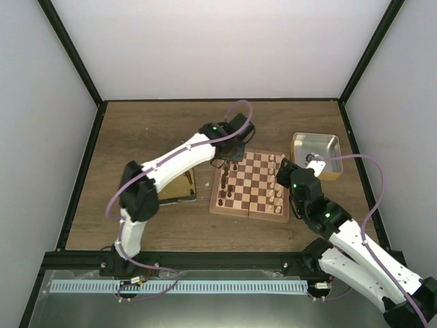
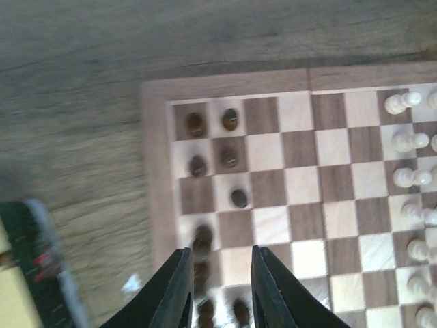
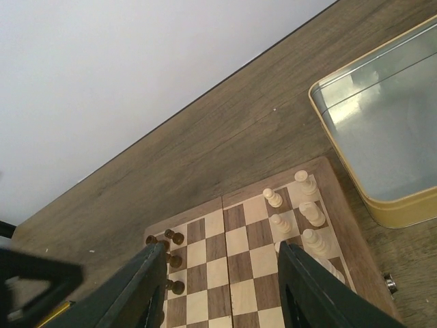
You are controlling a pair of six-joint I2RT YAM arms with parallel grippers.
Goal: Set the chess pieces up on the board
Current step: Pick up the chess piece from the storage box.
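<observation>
Chess pieces (image 2: 239,198) stand on the board (image 2: 341,198) in two groups at opposite sides, with bare squares between them.

**Left wrist view.** The dark pieces (image 2: 229,158) lie directly ahead of the left gripper (image 2: 218,290) and beneath it, along the columns nearest the board's edge. The cream pieces (image 2: 408,142) line the opposite side, far to this gripper's right. To its left the tan border ends and bare table (image 2: 82,123) runs on. More open wood lies ahead, past the far border. A blurred flat object (image 2: 31,273) sits low at the gripper's left, off the board. The fingers are partly apart and clamp nothing. Several dark pieces show on the squares in the gap, and contact between fingertips and pieces cannot be judged.

**Right wrist view.** The right gripper (image 3: 225,294) hangs over the board with its fingers partly apart, holding nothing. Cream pieces stand ahead and to its right, dark pieces ahead and to its left. The gold-walled tin (image 3: 403,208) lies farther right, just off the board's far corner. Ahead, beyond the border, a band of table meets the white wall (image 3: 102,68).

**Top view.** The grippers work over opposite sides of the board. Black frame posts (image 1: 72,58) and the walls bound the table. The widest free surface lies ahead of the left gripper and to its left.
</observation>
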